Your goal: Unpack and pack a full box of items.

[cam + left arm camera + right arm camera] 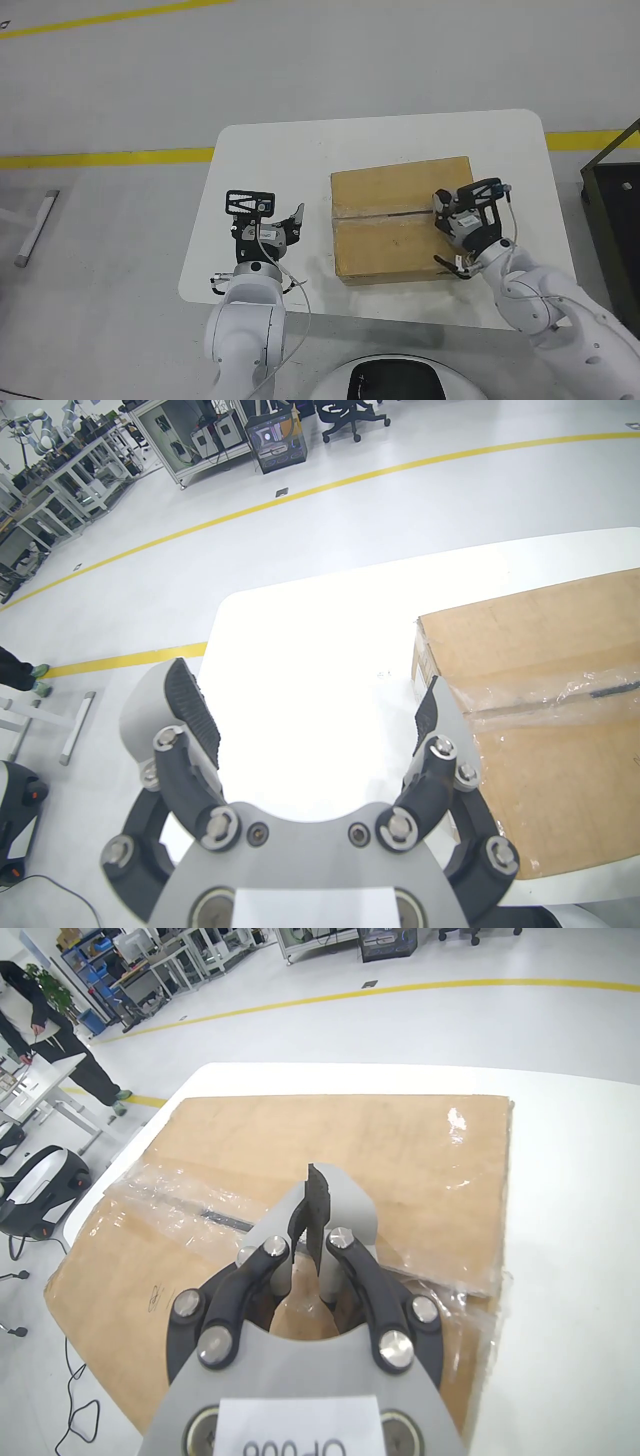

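Cardboard box [402, 220] beneath right end effector [314, 1198], pressed together, left end effector [305, 675] apart, alongside

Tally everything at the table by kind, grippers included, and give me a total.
Cardboard box: 1
Table: 1
Grippers: 2 (left gripper, jaws open; right gripper, jaws shut)
Total: 4

Lab: workbenches [55, 485], shelving [107, 950], yellow floor line [350, 481]
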`<state>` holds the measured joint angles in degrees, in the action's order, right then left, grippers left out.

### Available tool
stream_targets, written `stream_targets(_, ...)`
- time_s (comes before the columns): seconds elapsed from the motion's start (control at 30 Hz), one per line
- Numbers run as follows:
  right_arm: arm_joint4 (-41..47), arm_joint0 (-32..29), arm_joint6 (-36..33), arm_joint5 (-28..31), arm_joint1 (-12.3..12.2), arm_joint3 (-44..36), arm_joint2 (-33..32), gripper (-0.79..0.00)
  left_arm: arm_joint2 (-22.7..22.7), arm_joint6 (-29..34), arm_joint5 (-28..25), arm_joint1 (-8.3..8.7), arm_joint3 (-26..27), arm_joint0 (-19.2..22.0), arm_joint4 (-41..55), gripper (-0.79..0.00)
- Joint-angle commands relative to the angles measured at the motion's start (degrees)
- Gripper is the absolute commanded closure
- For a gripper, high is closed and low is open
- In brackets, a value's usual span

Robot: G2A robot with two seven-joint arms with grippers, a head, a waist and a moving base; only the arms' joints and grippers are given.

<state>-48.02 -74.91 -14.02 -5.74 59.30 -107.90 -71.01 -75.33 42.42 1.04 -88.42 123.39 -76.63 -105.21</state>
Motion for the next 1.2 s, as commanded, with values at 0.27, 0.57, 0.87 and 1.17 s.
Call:
stream_targets(0.27, 0.3, -2.9, -0.5, 0.3, 0.0, -0.8, -4.8, 0.000, 0.0, 0.0, 0.0, 0.00, 0.0, 0.0, 0.0, -0.785)
stream_targets(0.57, 0.8, -5.2, 0.2, 1.1, 0.1, -2.2, -8.1, 0.000, 0.0, 0.0, 0.0, 0.00, 0.0, 0.0, 0.0, -0.785)
stream_targets(0.87, -1.3, -11.3, 9.1, 1.7, -0.2, -6.2, -18.8, 0.000, 0.0, 0.0, 0.0, 0.00, 0.0, 0.0, 0.0, -0.785)
stream_targets(1.17, -10.3, -20.2, 12.0, 2.4, -0.2, -2.1, -23.1, 0.000, 0.0, 0.0, 0.0, 0.00, 0.0, 0.0, 0.0, -0.785)
